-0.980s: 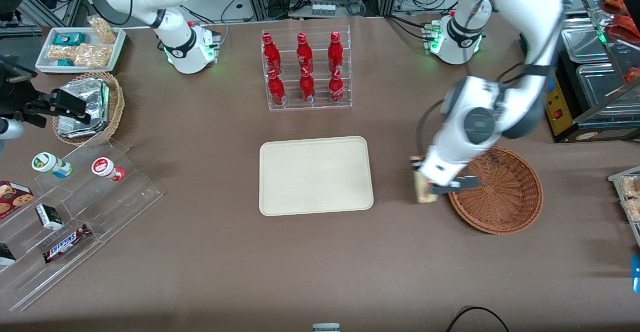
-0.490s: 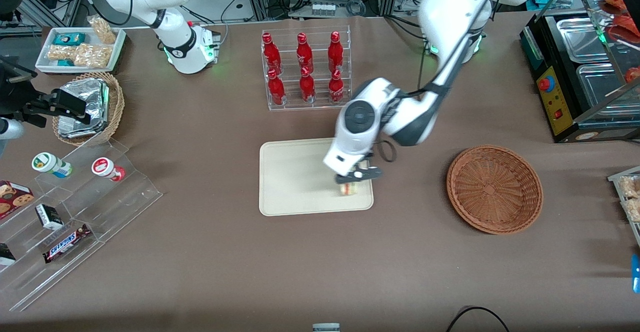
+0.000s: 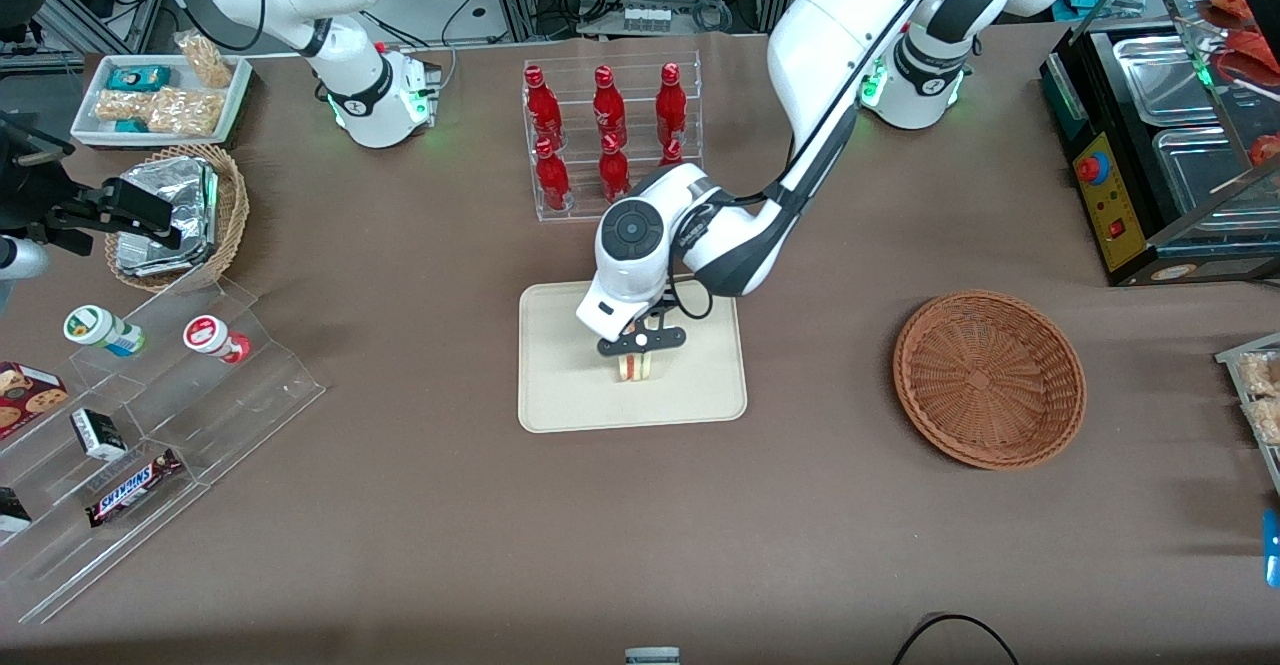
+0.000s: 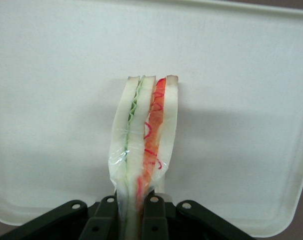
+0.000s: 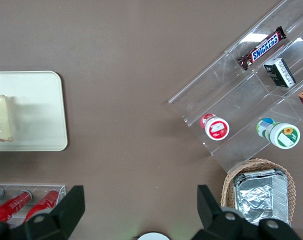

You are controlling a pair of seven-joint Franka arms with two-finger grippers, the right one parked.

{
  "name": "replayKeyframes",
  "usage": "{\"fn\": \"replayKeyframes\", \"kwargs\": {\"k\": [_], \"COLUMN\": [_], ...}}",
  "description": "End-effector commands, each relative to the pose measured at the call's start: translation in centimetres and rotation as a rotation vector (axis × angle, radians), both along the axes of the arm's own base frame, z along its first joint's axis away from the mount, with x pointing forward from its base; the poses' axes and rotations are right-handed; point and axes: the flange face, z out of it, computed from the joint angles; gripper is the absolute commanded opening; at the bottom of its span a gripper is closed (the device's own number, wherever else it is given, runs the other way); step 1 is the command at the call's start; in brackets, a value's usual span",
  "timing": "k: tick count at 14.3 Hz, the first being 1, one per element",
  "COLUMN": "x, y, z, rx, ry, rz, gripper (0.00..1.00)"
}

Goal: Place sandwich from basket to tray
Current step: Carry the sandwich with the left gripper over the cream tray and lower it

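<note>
front: gripper (image 3: pixel 641 343) pinches sandwich (image 3: pixel 637 366) above mid tray (image 3: pixel 560 385), bare rim all round; basket (image 3: pixel 990 379) well apart toward working arm's end | left wrist: fingers (image 4: pixel 155 215) clamp sandwich (image 4: pixel 144 140) edge-on over tray (image 4: pixel 56 100) | right wrist: sandwich (image 5: pixel 2 125) over tray (image 5: pixel 44 112)

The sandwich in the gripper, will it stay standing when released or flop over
The sandwich is probably soft: it pinches narrow where the gripper is shut on it. Held on edge over the tray, it looks tall and thin, but it likely stays standing. Its clear wrap may be slippery.
</note>
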Motion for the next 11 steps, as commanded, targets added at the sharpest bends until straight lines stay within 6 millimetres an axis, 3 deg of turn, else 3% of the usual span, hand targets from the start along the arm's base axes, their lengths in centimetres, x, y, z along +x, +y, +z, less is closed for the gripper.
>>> {"fn": "replayKeyframes", "kwargs": {"k": [1,2,3,4,6,8,11], "x": [0.1,0.2,0.3,0.4,0.7,-0.1,0.9], "y": [-1.0,-1.0,-0.9,-0.9,-0.1,0.8,5.1], "z": [-1.5,-1.6,-0.8,0.6,4.5,10.3,16.5], "rx": [-0.005,-0.006,-0.009,-0.014,0.004,0.027,0.103], "ry": [-0.023,-0.027,-0.030,-0.038,-0.039,-0.037,-0.036], "rz": [0.007,0.007,0.011,0.014,0.013,0.005,0.010], "gripper": [0.10,0.22,0.77,1.00,1.00,1.00,1.00]}}
